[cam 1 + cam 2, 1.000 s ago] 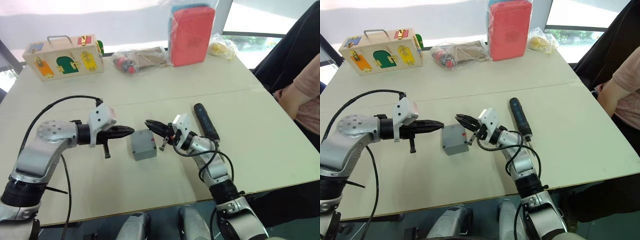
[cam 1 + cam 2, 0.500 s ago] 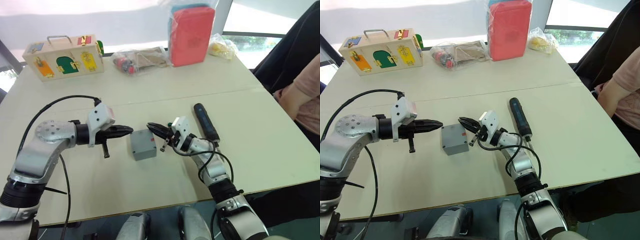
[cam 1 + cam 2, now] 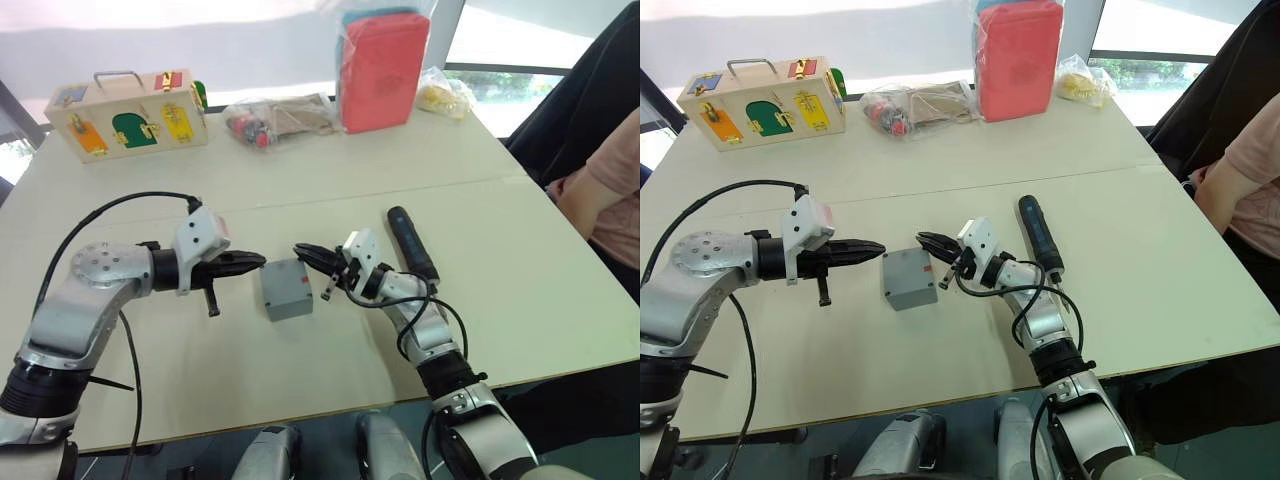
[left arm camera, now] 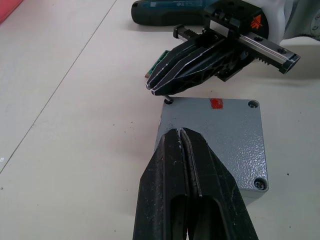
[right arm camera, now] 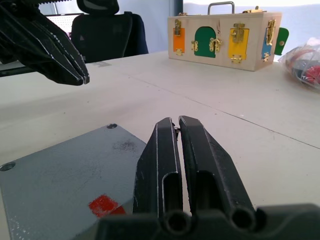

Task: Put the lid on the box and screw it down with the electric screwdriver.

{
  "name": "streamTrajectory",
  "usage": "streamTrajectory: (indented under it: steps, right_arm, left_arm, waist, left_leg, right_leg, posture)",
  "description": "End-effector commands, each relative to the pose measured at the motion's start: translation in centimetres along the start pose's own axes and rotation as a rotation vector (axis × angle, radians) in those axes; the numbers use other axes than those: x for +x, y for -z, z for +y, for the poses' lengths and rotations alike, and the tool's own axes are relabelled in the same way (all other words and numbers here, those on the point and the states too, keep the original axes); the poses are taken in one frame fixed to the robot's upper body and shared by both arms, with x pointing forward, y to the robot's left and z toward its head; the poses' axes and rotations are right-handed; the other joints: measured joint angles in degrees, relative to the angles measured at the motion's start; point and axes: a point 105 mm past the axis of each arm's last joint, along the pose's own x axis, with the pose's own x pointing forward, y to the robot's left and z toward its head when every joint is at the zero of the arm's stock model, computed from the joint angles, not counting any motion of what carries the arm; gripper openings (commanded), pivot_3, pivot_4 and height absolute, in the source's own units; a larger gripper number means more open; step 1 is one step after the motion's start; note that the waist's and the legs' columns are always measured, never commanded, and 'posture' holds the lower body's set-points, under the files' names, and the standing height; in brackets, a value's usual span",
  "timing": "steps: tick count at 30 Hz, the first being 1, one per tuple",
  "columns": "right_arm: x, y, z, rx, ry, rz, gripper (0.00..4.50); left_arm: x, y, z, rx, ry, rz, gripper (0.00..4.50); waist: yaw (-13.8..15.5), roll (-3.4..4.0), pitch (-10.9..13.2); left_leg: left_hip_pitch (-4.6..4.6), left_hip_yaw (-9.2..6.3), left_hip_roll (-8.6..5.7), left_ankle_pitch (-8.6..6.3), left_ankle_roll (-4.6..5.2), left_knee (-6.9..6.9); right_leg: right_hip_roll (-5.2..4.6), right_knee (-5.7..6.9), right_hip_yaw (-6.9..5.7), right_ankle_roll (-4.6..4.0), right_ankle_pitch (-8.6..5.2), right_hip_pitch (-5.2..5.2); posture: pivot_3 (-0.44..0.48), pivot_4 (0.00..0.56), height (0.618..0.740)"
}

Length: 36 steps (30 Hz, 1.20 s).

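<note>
- The box (image 3: pixel 287 288) sits on the surface (image 3: pixel 300 170), near the middle, between the two grippers; its top face is closed by the lid (image 4: pixel 220 135), with a screw head at three visible corners and a small red mark near one edge.
- The left gripper (image 3: pixel 258 261) is held level just beside the box on the robot's left; its jaws are closed, fingers pressed together, holding nothing; the left wrist view shows its tip over the near edge of the lid.
- The right gripper (image 3: pixel 303 251) points at the box from the robot's right; its jaws are closed on a small screw; its tip hangs just above the far corner of the box; whether it touches cannot be told.
- The electric screwdriver (image 3: pixel 411 243) lies flat on the surface to the right of the right gripper, apart from both grippers.
- At the far edge of the surface stand a wooden box with coloured doors (image 3: pixel 127 112), a clear bag of small parts (image 3: pixel 280 118), a red pack in plastic (image 3: pixel 384 68) and a bag with yellow contents (image 3: pixel 444 93).
- A person's arm (image 3: pixel 604 198) shows at the right edge.
</note>
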Motion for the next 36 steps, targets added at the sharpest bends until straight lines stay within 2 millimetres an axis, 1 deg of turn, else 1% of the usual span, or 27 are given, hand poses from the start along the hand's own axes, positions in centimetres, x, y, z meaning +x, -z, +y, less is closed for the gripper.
streamTrajectory:
  steps: [1, 11, 18, 22, 36]
  right_arm:
    - [0.0, -0.8, 0.0, -0.028, -0.014, -0.026, 0.11]
    - [-0.2, -0.6, -0.1, -0.032, -0.013, -0.012, 0.11]
    - [-0.6, 0.0, 0.1, -0.048, -0.037, 0.028, 0.11]
    - [-1.1, 0.6, 0.1, -0.072, -0.057, 0.08, 0.11]
    - [-1.0, -0.9, 0.2, -0.058, -0.077, 0.05, 0.11]
  left_arm:
    - [-0.5, -1.1, 0.2, 0.038, -0.017, -0.024, 0.0]
    - [-0.3, -1.1, 0.2, 0.038, -0.016, -0.029, 0.0]
    - [-0.2, -1.1, 0.3, 0.038, -0.016, -0.031, 0.0]
    - [-0.1, -1.1, 0.3, 0.037, -0.018, -0.033, 0.0]
    - [0.1, -1.2, 0.3, 0.041, -0.024, -0.039, 0.0]
  waist:
    - [0.0, 0.0, 0.0]
    - [0.0, 0.0, 0.0]
    - [0.01, 0.0, 0.0]
    - [0.1, -0.01, -0.01]
    - [0.03, -0.07, -0.05]
  left_leg:
    - [0.0, 0.0, 0.0, 0.0, 0.0, 0.0]
    - [0.0, 0.0, 0.0, 0.0, 0.0, 0.0]
    - [0.0, 0.0, 0.0, 0.0, 0.0, 0.0]
    - [0.0, 0.0, -0.01, 0.0, 0.0, 0.01]
    - [0.02, 0.0, 0.0, 0.0, 0.0, 0.01]
  right_leg:
    - [0.0, 0.0, 0.0, 0.0, 0.0, 0.0]
    - [0.0, 0.0, 0.0, 0.0, 0.0, 0.0]
    - [0.0, 0.0, 0.0, 0.0, 0.0, 0.01]
    - [-0.01, 0.0, 0.0, 0.0, 0.0, 0.02]
    - [-0.01, -0.01, 0.0, 0.0, 0.0, 0.02]
  posture:
    - [0.0, 0.15, 0.74]
    - [0.0, 0.15, 0.74]
    - [0.0, 0.15, 0.74]
    - [0.0, 0.15, 0.74]
    - [0.0, 0.15, 0.74]
